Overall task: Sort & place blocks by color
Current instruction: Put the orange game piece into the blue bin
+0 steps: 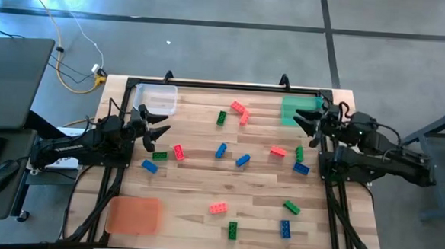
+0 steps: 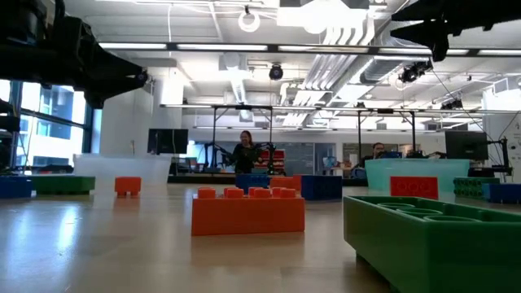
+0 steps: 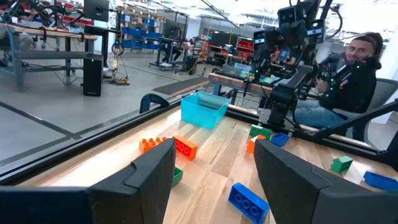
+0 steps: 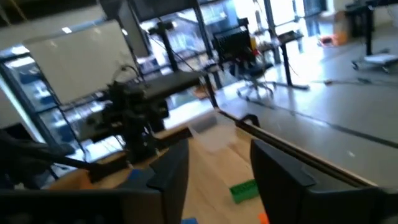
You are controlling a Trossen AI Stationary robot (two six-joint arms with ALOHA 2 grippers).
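Wooden slatted worktop (image 1: 203,200), high view: small studded plastic blocks in red-orange, blue and green lie scattered over its middle and right portions.

Upper centre of the frame: a green block (image 1: 221,118) lies just left of two red-orange blocks (image 1: 241,112). Centre: a red-orange block (image 1: 178,152), two blue blocks (image 1: 221,149) and (image 1: 242,160). Left of centre: a green block (image 1: 160,155) and a blue block (image 1: 149,166). Right of centre: a red-orange block (image 1: 277,151), a green block (image 1: 299,153) and a blue block (image 1: 301,168). Lower part: a red-orange block (image 1: 218,208), a green block (image 1: 232,230), a blue block (image 1: 286,229) and a green block (image 1: 291,207).

Three flat trays occupy the corners: a clear plastic tray (image 1: 158,100) at upper left, a translucent green tray (image 1: 296,109) at upper right, and an orange tray (image 1: 133,214) at lower left.

Left hand (image 1: 156,130): located at the left edge of the worktop, below the clear tray. The left wrist view shows its fingers (image 3: 149,177) apart and gripping nothing.

Right hand (image 1: 308,120): located at the upper right, over the inner edge of the green tray. The right wrist view shows its fingers (image 4: 171,171) parted with nothing between them.

Low view: a red-orange block (image 2: 248,212) stands in the centre; a green block (image 2: 431,236) fills the lower right.
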